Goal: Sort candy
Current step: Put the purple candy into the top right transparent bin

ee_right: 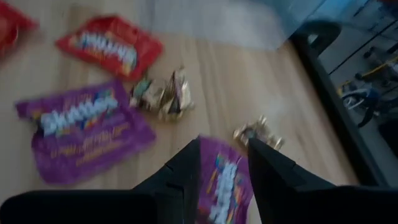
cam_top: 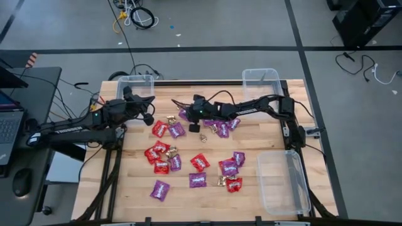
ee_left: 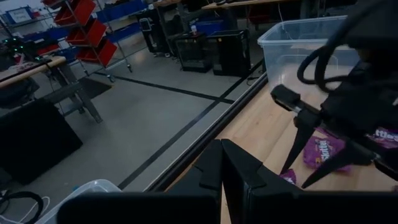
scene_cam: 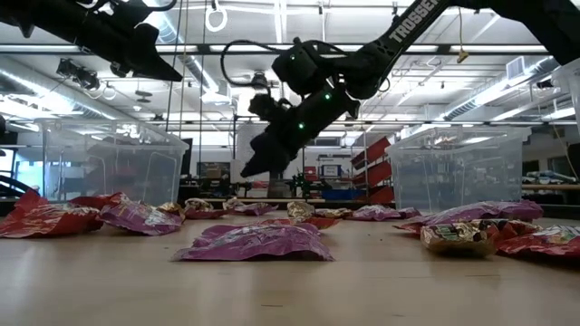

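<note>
- The right hand (ee_right: 225, 163), fingers parted, hangs over a purple packet (ee_right: 222, 183) that shows in the gap between them, above the far middle of the surface (cam_top: 264, 143).
- A gold foil piece (ee_right: 258, 132) lies just beside that packet.
- The left hand (cam_top: 149, 115), fingers closed and empty, waits raised near the far-left clear bin (cam_top: 134, 84).
- Red, purple and gold candy (cam_top: 195, 157) lies scattered mid-surface.
</note>
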`<state>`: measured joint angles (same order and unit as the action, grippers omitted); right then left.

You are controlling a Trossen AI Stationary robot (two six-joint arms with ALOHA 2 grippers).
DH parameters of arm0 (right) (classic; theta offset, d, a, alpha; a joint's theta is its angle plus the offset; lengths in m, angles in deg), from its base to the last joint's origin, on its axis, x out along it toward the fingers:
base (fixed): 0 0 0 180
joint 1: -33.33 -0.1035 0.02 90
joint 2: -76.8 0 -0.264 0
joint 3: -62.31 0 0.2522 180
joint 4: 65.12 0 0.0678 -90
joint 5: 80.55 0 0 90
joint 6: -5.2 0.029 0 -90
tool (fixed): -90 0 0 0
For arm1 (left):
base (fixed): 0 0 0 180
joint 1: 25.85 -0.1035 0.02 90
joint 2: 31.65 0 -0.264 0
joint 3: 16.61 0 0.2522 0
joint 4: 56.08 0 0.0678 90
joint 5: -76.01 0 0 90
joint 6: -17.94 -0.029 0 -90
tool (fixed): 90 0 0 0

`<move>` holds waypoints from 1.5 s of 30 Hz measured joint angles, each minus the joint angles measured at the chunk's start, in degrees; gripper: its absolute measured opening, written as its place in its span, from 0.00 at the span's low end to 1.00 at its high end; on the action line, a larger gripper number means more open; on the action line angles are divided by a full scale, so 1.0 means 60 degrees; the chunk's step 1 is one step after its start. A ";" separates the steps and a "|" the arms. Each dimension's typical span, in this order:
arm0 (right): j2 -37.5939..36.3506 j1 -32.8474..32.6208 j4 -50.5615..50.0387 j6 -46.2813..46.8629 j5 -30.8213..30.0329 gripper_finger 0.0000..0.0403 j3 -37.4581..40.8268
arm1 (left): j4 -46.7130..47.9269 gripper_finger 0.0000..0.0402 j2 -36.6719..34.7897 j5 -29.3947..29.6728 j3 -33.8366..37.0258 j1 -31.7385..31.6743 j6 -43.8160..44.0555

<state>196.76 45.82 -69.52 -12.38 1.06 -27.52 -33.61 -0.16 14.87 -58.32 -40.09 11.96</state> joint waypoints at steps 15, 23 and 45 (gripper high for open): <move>0.0582 0.0000 -0.0648 0.0069 -0.0238 0.40 0.0007 | 0.0000 0.02 0.0000 0.0000 0.0000 0.0000 0.0000; 0.0627 0.0002 -0.1129 0.0044 -0.0723 0.41 0.0007 | -0.0007 0.02 0.0001 -0.0004 0.0000 0.0000 0.0000; 0.0579 0.0328 -0.2120 0.0656 0.0055 0.01 -0.0011 | -0.0015 0.02 0.0002 -0.0004 0.0000 -0.0001 0.0000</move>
<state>200.24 47.79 -82.24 -8.45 1.39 -27.59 -33.70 -0.15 14.85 -58.32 -40.10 11.96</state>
